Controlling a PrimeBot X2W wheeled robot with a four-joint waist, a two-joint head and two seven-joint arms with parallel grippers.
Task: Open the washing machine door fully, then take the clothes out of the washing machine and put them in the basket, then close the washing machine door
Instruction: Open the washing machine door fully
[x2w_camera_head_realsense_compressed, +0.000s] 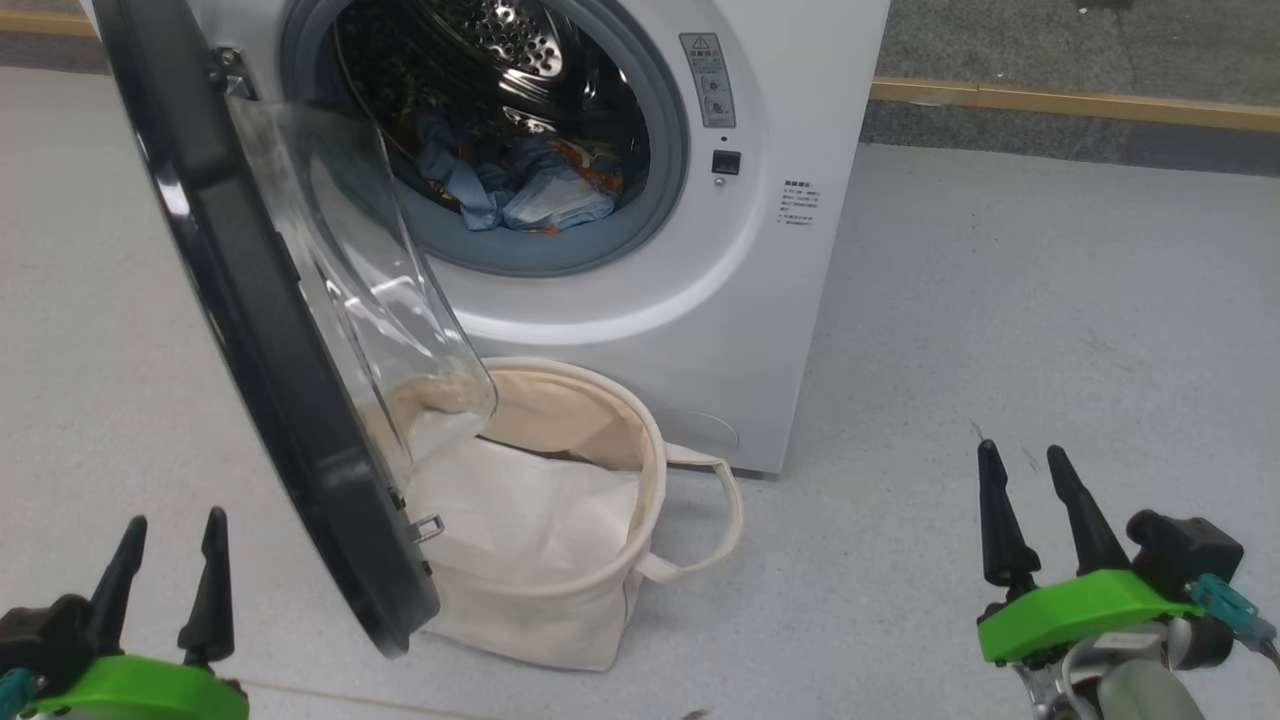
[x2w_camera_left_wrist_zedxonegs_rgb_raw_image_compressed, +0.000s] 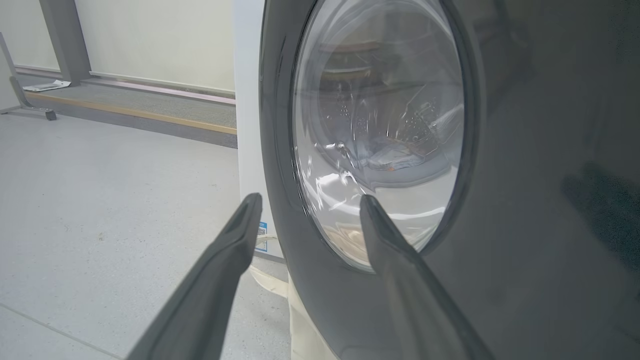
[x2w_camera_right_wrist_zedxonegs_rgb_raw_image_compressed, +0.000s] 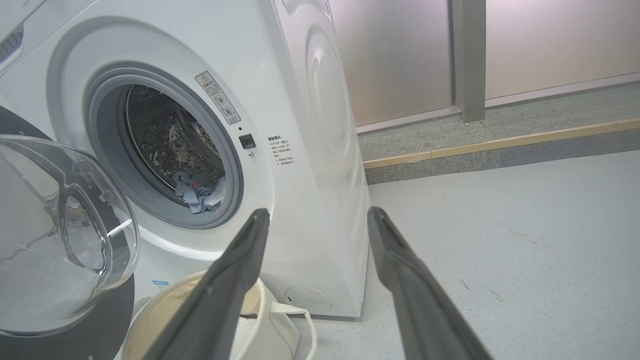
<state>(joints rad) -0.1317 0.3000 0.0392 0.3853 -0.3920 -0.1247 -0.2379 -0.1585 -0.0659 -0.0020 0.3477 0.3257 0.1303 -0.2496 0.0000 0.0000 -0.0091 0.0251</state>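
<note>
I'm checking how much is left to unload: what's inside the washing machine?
Bunched light blue clothes with orange print lie at the front of the steel drum, near the grey ring. The drum floor behind the pile is hidden, so more may lie there.

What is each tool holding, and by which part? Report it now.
Nothing is held. The left tool and right tool are both open and empty; the clothes lie inside the washing machine.

Clothes (x2w_camera_head_realsense_compressed: 520, 190) in washing machine (x2w_camera_head_realsense_compressed: 790, 280); basket (x2w_camera_head_realsense_compressed: 560, 620) on floor (x2w_camera_head_realsense_compressed: 1000, 350) before it, right of open washing machine door (x2w_camera_head_realsense_compressed: 270, 350).
</note>
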